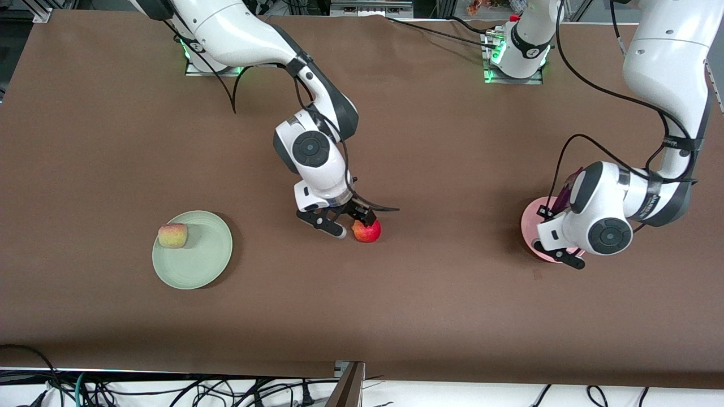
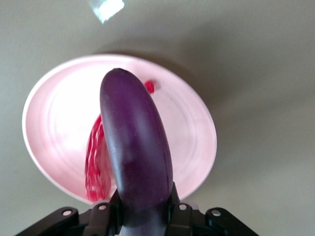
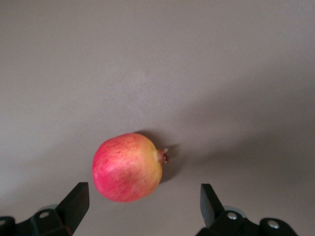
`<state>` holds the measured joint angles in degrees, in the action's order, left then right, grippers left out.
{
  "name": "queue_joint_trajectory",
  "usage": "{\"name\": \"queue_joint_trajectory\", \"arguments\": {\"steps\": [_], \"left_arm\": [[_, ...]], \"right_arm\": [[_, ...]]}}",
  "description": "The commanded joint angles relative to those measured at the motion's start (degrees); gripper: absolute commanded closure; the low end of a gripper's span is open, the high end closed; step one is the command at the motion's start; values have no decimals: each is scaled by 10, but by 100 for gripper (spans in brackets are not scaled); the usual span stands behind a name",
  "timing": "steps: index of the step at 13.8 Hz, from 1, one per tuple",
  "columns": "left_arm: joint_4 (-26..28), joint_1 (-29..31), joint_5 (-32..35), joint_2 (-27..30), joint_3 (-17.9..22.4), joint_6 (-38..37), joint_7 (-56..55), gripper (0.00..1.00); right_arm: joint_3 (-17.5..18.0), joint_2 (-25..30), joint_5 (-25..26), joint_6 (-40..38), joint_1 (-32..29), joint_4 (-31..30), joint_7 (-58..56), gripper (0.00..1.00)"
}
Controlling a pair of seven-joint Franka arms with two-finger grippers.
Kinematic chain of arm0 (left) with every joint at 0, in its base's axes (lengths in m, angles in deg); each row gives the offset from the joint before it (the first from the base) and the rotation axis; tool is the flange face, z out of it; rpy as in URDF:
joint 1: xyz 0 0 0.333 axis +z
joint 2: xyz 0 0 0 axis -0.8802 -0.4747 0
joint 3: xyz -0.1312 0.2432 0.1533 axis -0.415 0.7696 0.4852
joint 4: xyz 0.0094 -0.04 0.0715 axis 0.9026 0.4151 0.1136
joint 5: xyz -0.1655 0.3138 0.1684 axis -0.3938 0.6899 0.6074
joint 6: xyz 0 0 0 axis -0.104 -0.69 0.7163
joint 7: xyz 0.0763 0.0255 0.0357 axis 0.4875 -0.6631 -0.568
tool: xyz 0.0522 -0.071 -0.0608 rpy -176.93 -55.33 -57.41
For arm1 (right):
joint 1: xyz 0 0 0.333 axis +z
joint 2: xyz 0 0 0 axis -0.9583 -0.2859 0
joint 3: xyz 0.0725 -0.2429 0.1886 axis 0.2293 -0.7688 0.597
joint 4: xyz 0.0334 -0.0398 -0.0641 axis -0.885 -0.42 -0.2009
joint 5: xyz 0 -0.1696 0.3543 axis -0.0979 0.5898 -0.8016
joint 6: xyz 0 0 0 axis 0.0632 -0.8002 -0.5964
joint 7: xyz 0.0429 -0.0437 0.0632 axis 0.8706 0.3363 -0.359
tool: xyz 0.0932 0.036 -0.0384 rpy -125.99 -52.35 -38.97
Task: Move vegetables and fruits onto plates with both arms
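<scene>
— Where's the left claw (image 2: 145, 219) at?

— Up over the pink plate (image 2: 192, 123) near the left arm's end of the brown worktop (image 1: 430, 305). It's clamped on the purple eggplant (image 2: 135, 147), gripping it by one end so the rest sticks out over the plate. There's a red chili pepper (image 2: 96, 162) lying on that plate, under the eggplant, mostly hidden; I can see its curved red body along one side and a bit of red poking out past the eggplant.

— And the right claw (image 1: 348, 223)?

— Up over the middle of the worktop, still well above the red pomegranate-like fruit (image 3: 128, 167). Its fingers (image 3: 74, 201) are spread apart, neither touching the fruit. The fruit sits on the cloth, its little crown pointing sideways.

— The other fruit?

— The yellow-green peach (image 1: 172, 235) with the pink blush is on the mint green plate (image 1: 198, 265), toward the right arm's end of the worktop. It sits near the plate's rim, off centre.
</scene>
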<state>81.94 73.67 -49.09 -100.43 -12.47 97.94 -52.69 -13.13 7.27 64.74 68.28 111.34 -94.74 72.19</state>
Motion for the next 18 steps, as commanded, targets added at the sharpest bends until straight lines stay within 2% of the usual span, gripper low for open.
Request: {"name": "queue_joint_trajectory", "arguments": {"steps": [1, 2, 3, 4, 8, 12, 14, 16, 18], "left_arm": [[5, 6, 25, -6, -4, 17, 16, 98], [6, 6, 25, -5, -4, 13, 17, 91], [8, 6, 24, -5, -4, 13, 17, 61], [9, 6, 23, -6, -4, 14, 12, 1], [7, 9, 20, -4, -4, 15, 10, 0], [3, 9, 17, 0, -5, 14, 12, 0], [-2, 10, 13, 26, -7, 14, 10, 0], [-22, 9, -31, 70, -10, 10, 12, 0], [-43, 10, -63, 116, -10, -25, 8, 0]], "right_arm": [[-7, -6, 21, 29, 8, 2, 9, 0], [-7, -11, 36, 36, 13, 3, 9, 0], [-7, -14, 48, 42, 13, 3, 9, 0], [-7, -18, 51, 55, 22, 3, 9, 0], [-9, -38, 56, 97, 32, 6, 9, 0], [-13, -46, 87, 105, 34, 7, 8, 0], [-13, -50, 89, 117, 35, 7, 8, 0], [-13, -54, 89, 120, 37, 10, 8, 0], [-16, -64, 95, 120, 42, 17, 8, 0]]}}
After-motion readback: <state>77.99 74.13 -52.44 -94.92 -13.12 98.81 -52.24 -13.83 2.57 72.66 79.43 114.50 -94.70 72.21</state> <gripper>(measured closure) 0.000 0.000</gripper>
